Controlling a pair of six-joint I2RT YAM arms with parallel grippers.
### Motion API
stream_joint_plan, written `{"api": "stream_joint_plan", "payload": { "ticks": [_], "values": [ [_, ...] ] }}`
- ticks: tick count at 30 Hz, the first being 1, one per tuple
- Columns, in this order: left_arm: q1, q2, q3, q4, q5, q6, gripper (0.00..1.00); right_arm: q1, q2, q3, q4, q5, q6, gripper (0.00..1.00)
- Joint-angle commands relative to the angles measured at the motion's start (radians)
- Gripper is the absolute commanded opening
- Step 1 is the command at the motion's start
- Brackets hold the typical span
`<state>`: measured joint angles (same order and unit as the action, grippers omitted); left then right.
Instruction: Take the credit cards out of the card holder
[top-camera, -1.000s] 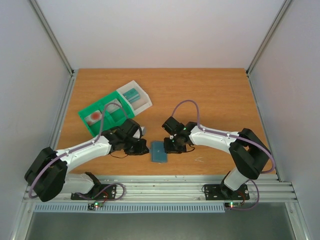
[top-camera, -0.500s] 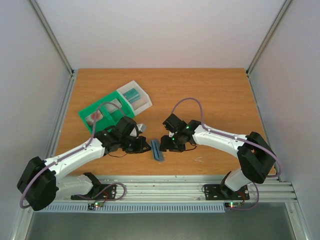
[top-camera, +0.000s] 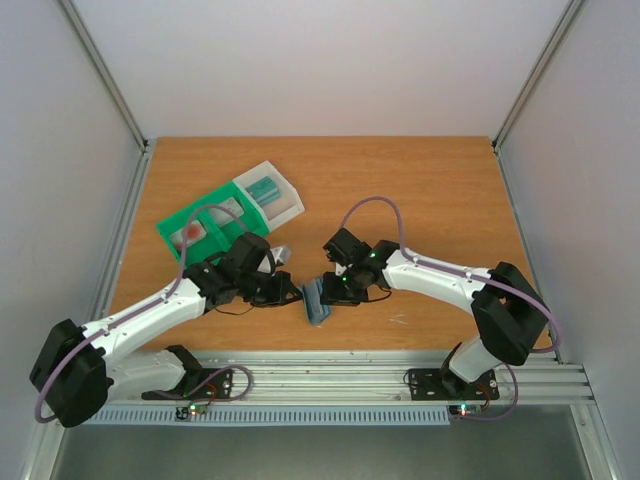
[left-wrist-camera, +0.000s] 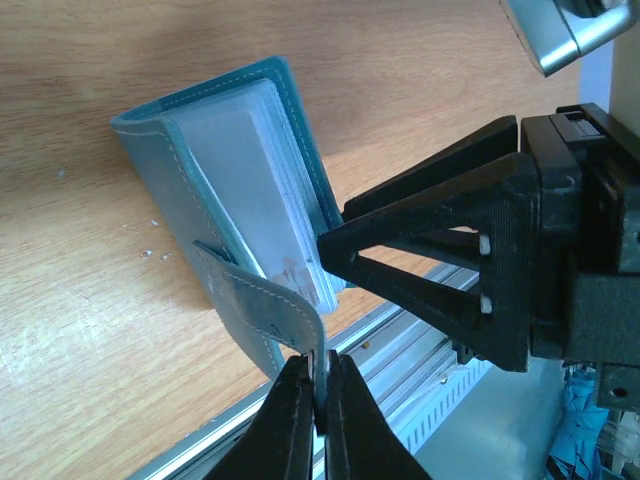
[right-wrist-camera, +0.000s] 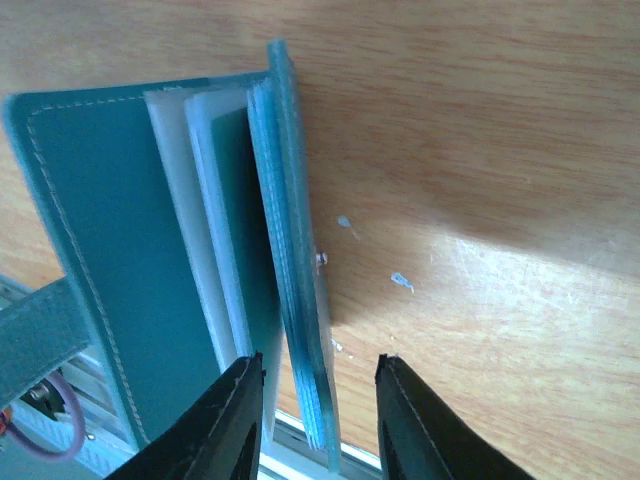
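The blue-grey card holder (top-camera: 318, 300) stands partly open on the table between my two grippers. My left gripper (top-camera: 293, 292) is shut on the holder's closing strap (left-wrist-camera: 262, 300) and holds that tab up, jaws pinched at its tip (left-wrist-camera: 318, 395). My right gripper (top-camera: 330, 291) is open; its fingertips (right-wrist-camera: 318, 420) straddle the holder's right cover and the stack of clear sleeves (right-wrist-camera: 290, 300) without pinching them. Pale and teal credit cards (right-wrist-camera: 215, 210) sit in the sleeves between the covers; a pale card face (left-wrist-camera: 245, 170) shows in the left wrist view.
A green tray (top-camera: 205, 228) with a white bin (top-camera: 283, 200) holding a teal item stands at the back left. The table's front edge and metal rail (top-camera: 330, 375) lie just in front of the holder. The right gripper's black frame (left-wrist-camera: 470, 270) is close to the left one.
The holder lay flat and closed a second ago; it has since been tipped up and spread open. The left gripper has risen, holding the strap; the right gripper moved onto the other cover.
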<state>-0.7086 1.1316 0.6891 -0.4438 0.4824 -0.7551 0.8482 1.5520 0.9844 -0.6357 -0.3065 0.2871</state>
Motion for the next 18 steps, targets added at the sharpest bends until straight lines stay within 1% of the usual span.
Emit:
{"api": "stream_joint_plan", "payload": {
  "ticks": [1, 7, 9, 12, 18],
  "values": [
    [-0.004, -0.01, 0.014, 0.002, -0.019, 0.013, 0.0, 0.007, 0.021, 0.023, -0.007, 0.028, 0.004, 0.27],
    [-0.004, -0.014, 0.01, -0.055, -0.065, 0.044, 0.0, 0.008, 0.02, 0.017, -0.011, 0.053, 0.002, 0.06],
    [-0.004, -0.015, 0.004, -0.074, -0.08, 0.05, 0.0, 0.008, 0.008, 0.015, -0.009, 0.06, 0.004, 0.01],
    [-0.004, -0.015, -0.014, -0.091, -0.102, 0.056, 0.0, 0.008, -0.017, 0.014, -0.012, 0.07, 0.004, 0.01],
    [-0.004, -0.012, -0.059, -0.07, -0.112, 0.053, 0.0, 0.008, -0.052, 0.015, -0.015, 0.067, 0.011, 0.01]
  ]
}}
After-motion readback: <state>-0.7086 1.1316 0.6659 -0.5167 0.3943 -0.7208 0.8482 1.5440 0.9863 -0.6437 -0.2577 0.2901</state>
